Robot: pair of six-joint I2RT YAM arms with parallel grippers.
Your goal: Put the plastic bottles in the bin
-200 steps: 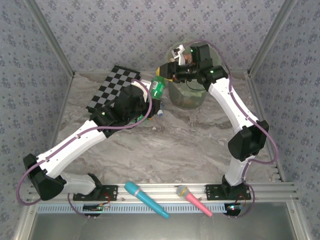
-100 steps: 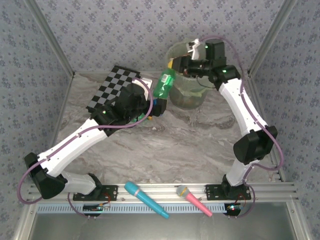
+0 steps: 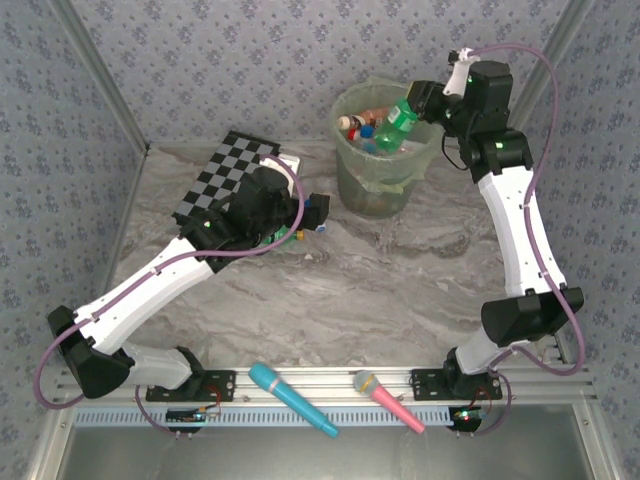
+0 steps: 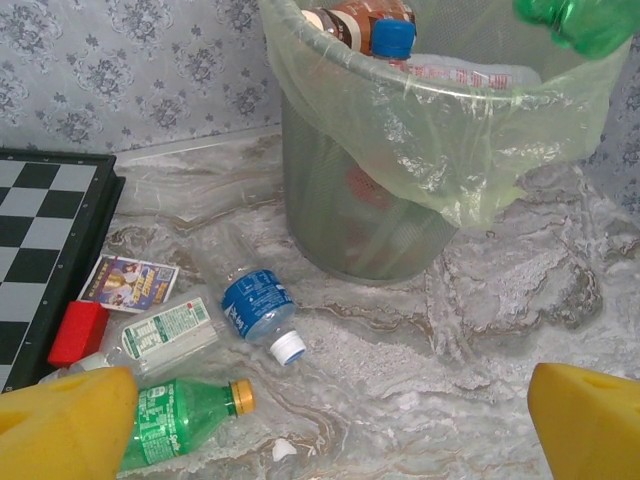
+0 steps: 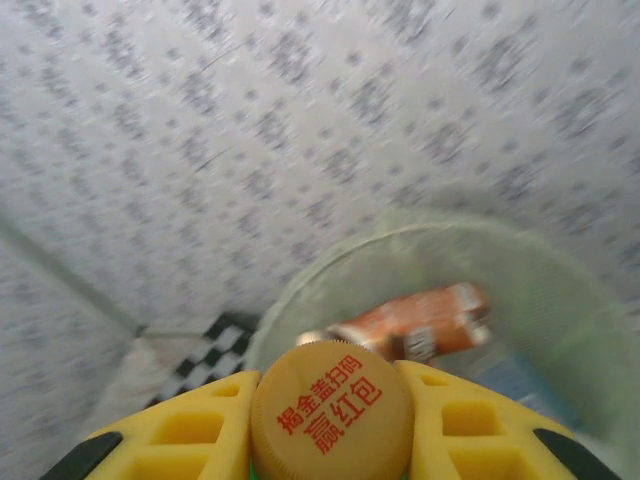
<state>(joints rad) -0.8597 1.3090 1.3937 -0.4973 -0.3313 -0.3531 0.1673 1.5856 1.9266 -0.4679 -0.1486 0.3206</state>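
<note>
From above, the right gripper point(image 3: 418, 106) clamps a green bottle point(image 3: 398, 118) over the bin point(image 3: 372, 192) at its 2 o'clock rim; its wrist view adds the yellow cap point(image 5: 330, 412) between its fingers. The left gripper point(image 3: 312, 216) gapes wide at the bin's 8 o'clock, where its own camera finds a blue-labelled bottle point(image 4: 258, 304) and a second green bottle point(image 4: 180, 418) lying on the worktop point(image 4: 400, 385).

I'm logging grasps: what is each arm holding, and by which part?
The right gripper holds a green bottle by its yellow cap end, above the bin. The left gripper has its jaws open, holding nothing.
</note>
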